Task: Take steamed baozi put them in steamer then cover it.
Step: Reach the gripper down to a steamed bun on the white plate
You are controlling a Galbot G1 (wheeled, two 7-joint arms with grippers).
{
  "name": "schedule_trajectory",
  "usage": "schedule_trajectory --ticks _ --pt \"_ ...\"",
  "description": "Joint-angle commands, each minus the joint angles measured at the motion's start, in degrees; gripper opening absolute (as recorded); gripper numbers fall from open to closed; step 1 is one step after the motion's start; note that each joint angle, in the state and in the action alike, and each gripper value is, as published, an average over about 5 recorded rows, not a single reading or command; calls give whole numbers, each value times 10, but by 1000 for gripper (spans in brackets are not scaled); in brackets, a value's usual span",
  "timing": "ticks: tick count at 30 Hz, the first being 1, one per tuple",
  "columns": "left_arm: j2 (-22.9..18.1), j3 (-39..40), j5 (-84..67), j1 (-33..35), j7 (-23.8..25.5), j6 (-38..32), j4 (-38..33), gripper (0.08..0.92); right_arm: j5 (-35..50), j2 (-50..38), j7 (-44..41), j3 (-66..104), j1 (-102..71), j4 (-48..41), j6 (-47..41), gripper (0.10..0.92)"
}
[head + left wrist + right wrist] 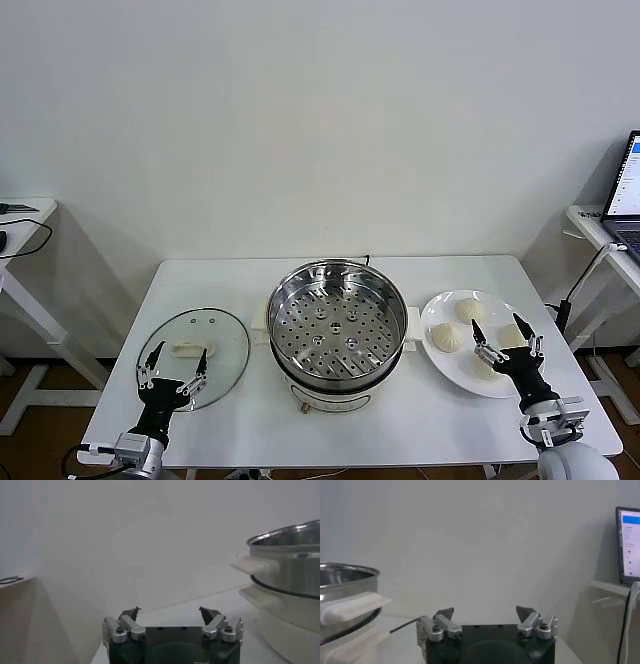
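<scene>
— Steel steamer (337, 335) sits mid-table (240, 280), cover (195, 355) on its left, baozi (441, 338) plated on its right?
— Yes; we see left gripper (173, 361) over the cover, right gripper (503, 336) over the plate (440, 308), fingers wide, empty.

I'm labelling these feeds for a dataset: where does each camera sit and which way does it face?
Head view: on the head, looking down at the white table, both grippers low in frame.
Left wrist view: on the left arm, level, facing the wall; open left gripper.
Right wrist view: likewise, open right gripper, laptop.
Shared: all three show the steamer.
</scene>
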Motion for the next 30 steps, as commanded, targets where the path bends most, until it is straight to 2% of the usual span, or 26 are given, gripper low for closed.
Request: schedule_trajectory --ticks 1,6,10,17,24,30 --pt "4 0 1 -1 0 0 -2 823 -74 -60 0 0 42 -33 -13 823" --pt "8 1 1 -6 0 0 -4 823 -197 -191 -21 -42 104 -77 -40 823" --pt "8 2 1 -10 0 0 -1 823 -247 -300 -69 -98 163 -105 -63 823" --pt "9 1 1 -13 0 1 6 823 -274 -436 -273 -329 367 -170 -77 823" --pt "10 -1 1 -16 0 2 8 823 -290 -438 -482 -616 657 -249 -93 823" --pt "8 1 2 -19 0 2 16 823 -308 -377 -544 -783 817 -326 -106 823"
